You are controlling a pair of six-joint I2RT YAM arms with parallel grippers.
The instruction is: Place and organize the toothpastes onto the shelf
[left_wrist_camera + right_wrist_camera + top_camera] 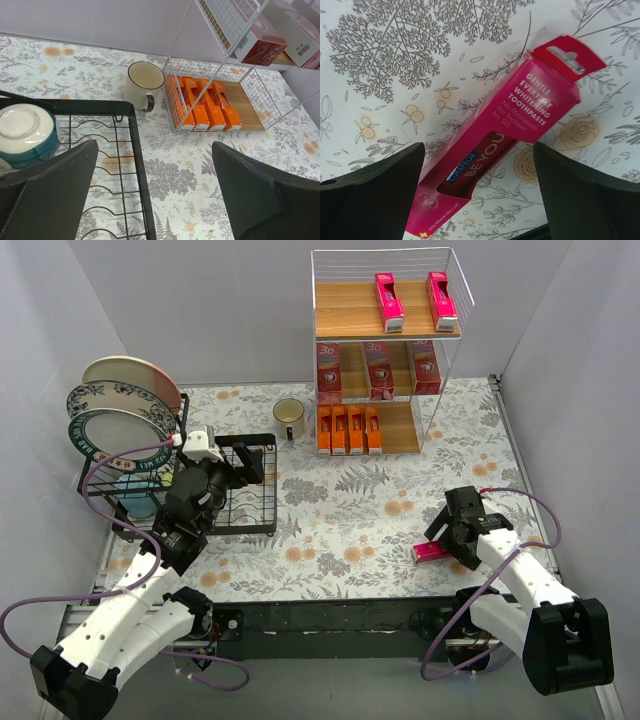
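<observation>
1. At the back of a floral-patterned table (pixel 340 505) stands the shelf (pixel 345 312), a tall white wire rack with three wooden boards.
2. On the shelf's top board lie two pink toothpaste cartons (pixel 389 302), set apart from each other on the right half, with their ends facing forward.
3. On the shelf's middle board are three red toothpaste cartons (pixel 378 370) in a row with gaps between them.
4. On the shelf's bottom board are four orange toothpaste cartons (pixel 348 430), packed side by side against the left end. The right part of that board is bare wood.
5. Well in front of the shelf, near the table's front edge and slightly right of the shelf, a loose pink Curaprox carton (pixel 520 120) lies flat on the cloth. Its printed face is up, reading "Gentle everyday whitening toothpaste".
6. The right gripper (pixel 477 170) hangs over this loose carton with its jaws spread wide. One finger stands on each side of the carton's lower end, and cloth shows in the gaps, so nothing is gripped.
7. Well to the left of the shelf, the left gripper (pixel 155 190) hovers above a black dish rack (pixel 132 150). Its jaws are spread wide and there is nothing between them.
8. Just left of the shelf's bottom tier sits a cream mug (pixel 144 85) with a dark rim.
9. Further left of the shelf, the dish rack holds upright plates (pixel 125 405) and an overturned teal bowl (pixel 25 132).
</observation>
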